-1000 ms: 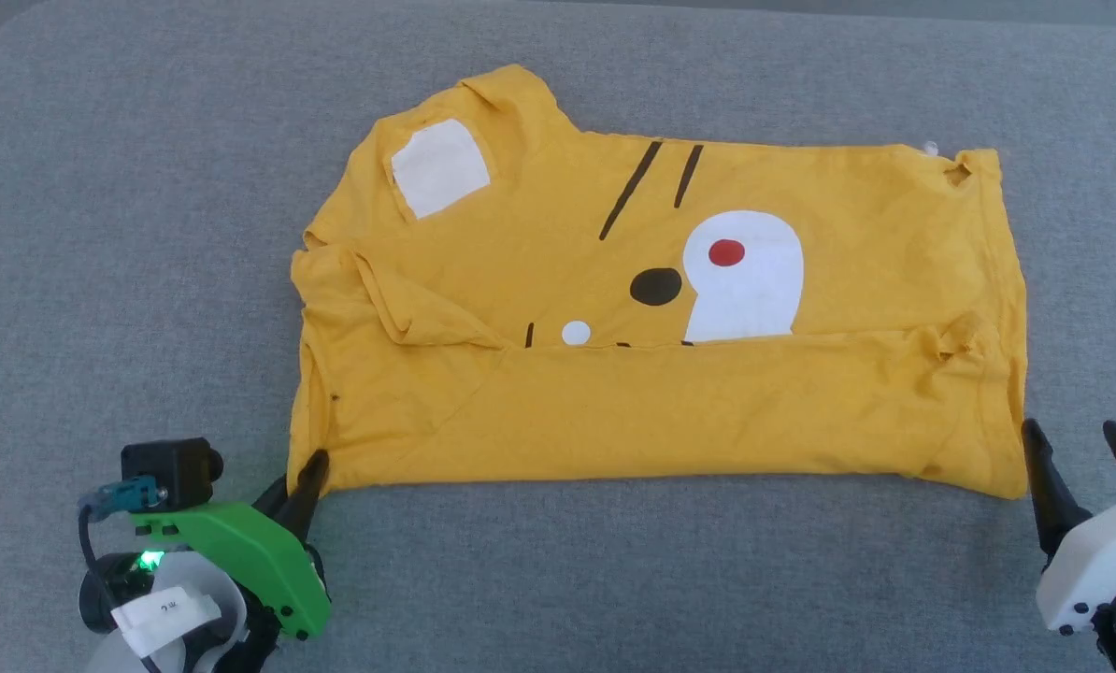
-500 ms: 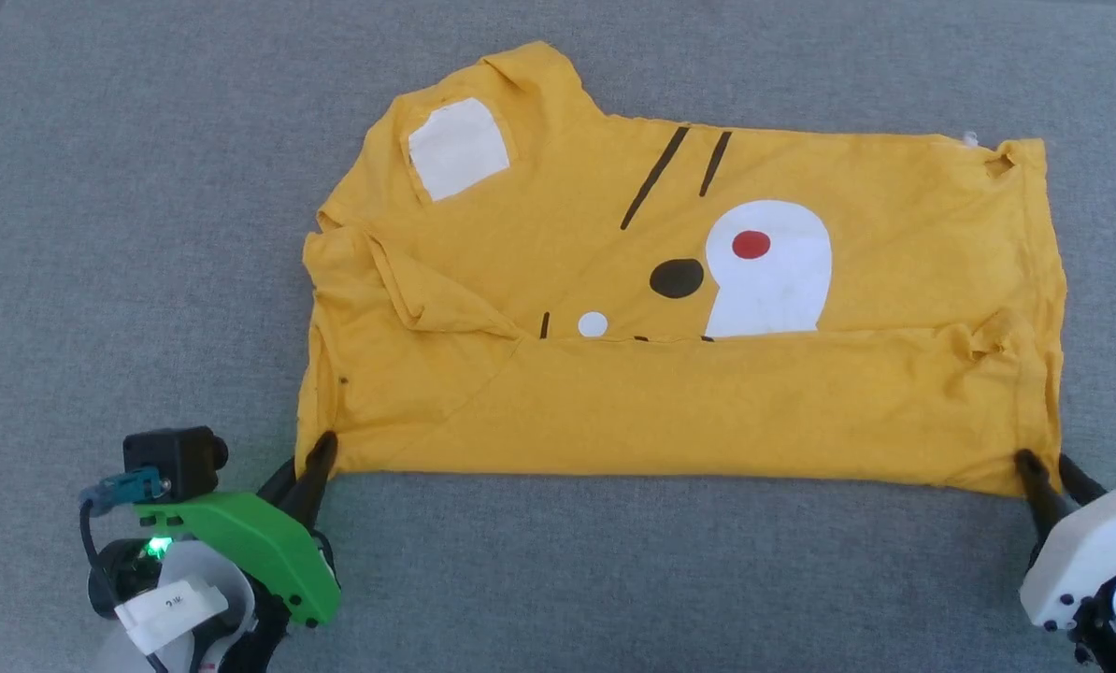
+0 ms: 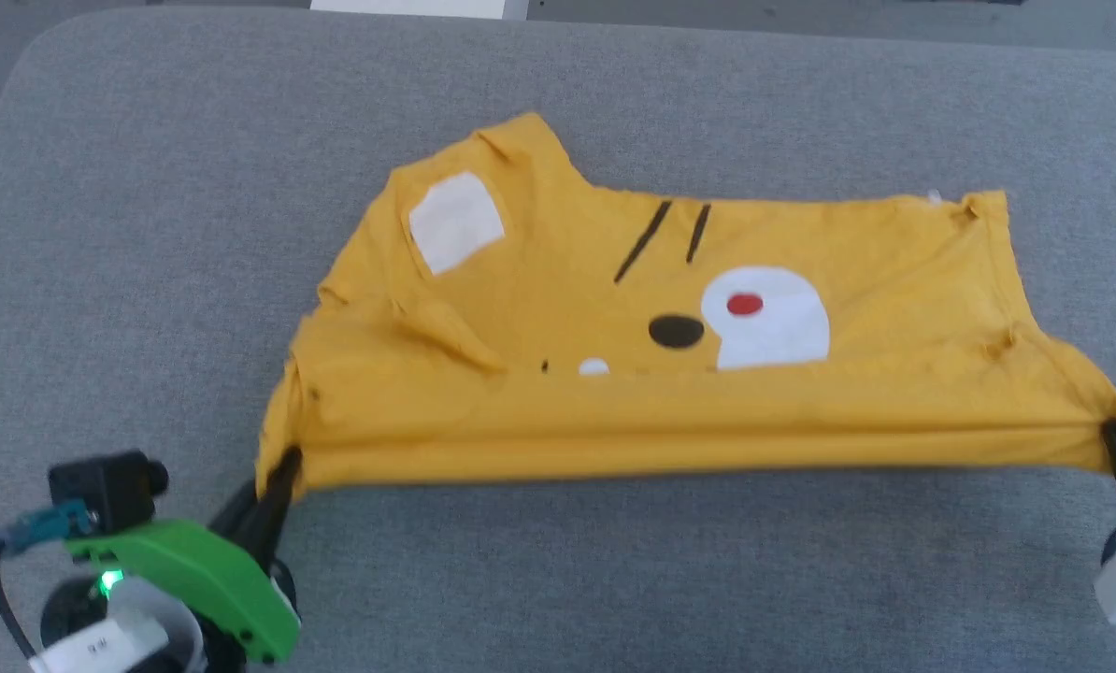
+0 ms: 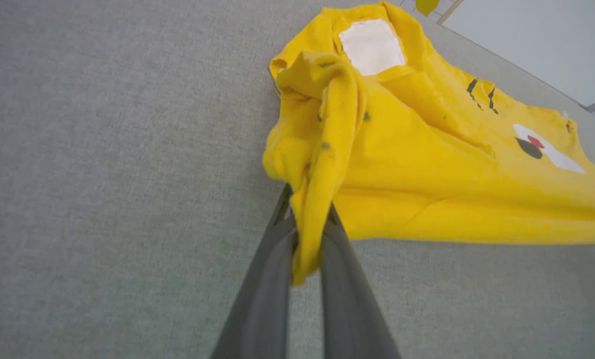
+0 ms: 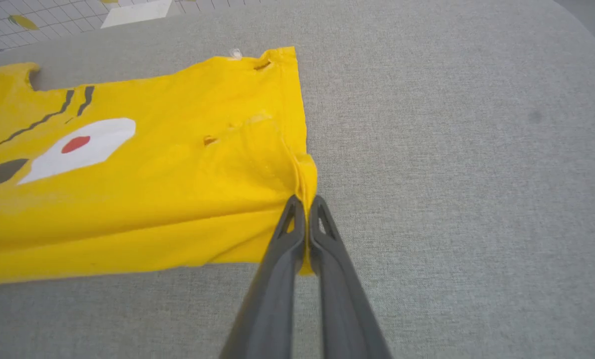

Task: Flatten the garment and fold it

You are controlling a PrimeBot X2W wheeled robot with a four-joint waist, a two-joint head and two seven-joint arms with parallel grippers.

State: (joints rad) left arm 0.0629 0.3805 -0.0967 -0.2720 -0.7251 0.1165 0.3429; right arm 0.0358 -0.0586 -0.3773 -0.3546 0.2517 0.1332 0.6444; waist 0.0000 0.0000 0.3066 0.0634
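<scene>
The jaws of your left gripper (image 4: 308, 199) are pinching the near left corner of the mustard-yellow cotton T-shirt with the cartoon-face print (image 3: 614, 421), and those of your right gripper (image 5: 306, 199) are pressing together on the near right corner. You are holding both corners lifted and apart, so the doubled near edge is stretching taut between them, probably for carrying it over in the next fold. The far part, white-patched sleeve (image 3: 455, 220) included, is lying on the grey fabric-covered table (image 3: 147, 234).
</scene>
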